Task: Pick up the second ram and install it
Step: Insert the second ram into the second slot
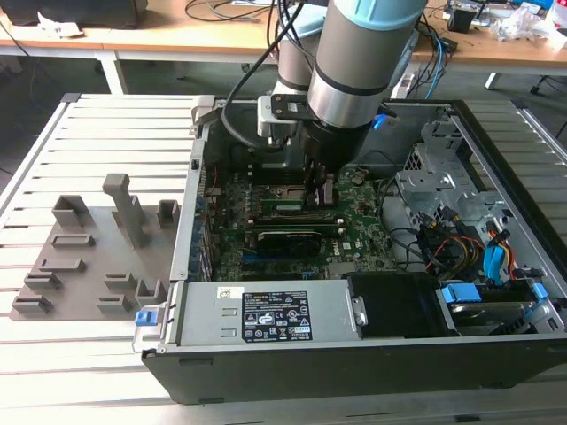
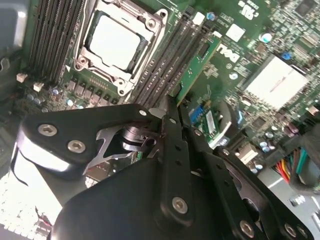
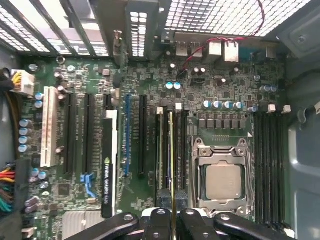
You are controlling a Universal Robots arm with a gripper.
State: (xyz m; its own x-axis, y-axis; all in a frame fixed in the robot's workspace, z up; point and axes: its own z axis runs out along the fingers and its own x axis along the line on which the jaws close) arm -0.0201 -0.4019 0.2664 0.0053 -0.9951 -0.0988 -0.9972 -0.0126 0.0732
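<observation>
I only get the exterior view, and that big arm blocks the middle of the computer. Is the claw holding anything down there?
Observer: Yes. In the first wrist view the claw is closed on the second ram, a thin green stick seen edge-on.
Operator: Where is it over the board?
Observer: It lines up with the dark slots right beside the silver processor.
Operator: Are those the only slots?
Observer: No, a second bank of slots lies on the processor's other side.
</observation>
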